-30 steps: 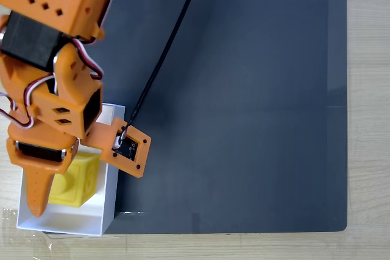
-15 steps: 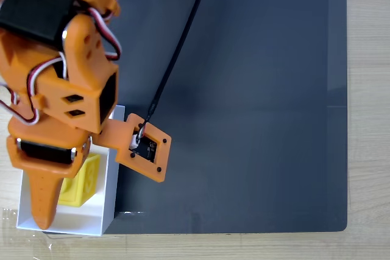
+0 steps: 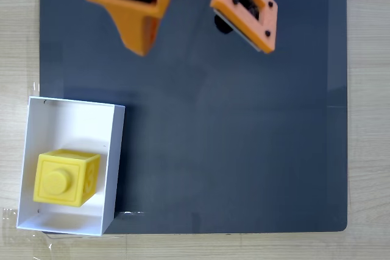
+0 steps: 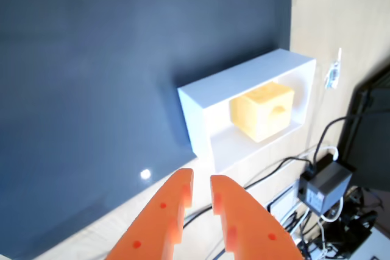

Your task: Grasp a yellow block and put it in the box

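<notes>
A second ago the gripper [image 4: 201, 182] hung over the box [image 3: 116, 150] at the mat's lower left corner; now it has pulled away, fingers nearly together and empty, leaving the yellow block [image 3: 64, 178] resting inside, so the task looks done.

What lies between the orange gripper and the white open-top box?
In the fixed view, bare dark grey mat separates the orange gripper from the white open-top box.

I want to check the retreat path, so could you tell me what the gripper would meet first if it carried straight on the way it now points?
Judging by the wrist view, the gripper points just left of the box, so it would probably meet the dark mat there, though depth is unclear and the box's near corner is close.
</notes>
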`<control>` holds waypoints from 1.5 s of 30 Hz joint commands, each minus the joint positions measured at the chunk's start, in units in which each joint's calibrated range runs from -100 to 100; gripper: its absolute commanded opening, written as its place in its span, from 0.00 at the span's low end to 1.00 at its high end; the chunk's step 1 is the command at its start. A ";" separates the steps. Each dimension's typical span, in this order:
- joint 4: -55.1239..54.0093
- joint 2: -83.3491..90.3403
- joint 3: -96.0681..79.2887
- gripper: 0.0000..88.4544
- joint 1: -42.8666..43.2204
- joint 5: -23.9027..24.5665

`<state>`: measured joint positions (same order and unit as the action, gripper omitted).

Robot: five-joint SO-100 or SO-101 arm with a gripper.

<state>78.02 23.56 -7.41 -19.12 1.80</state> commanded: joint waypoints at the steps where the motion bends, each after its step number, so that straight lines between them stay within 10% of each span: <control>1: -5.77 16.36 -22.22 0.05 3.46 -0.01; 16: -10.74 71.10 -82.82 0.05 9.35 -5.31; 45: -3.93 75.34 -84.27 0.05 9.86 -5.78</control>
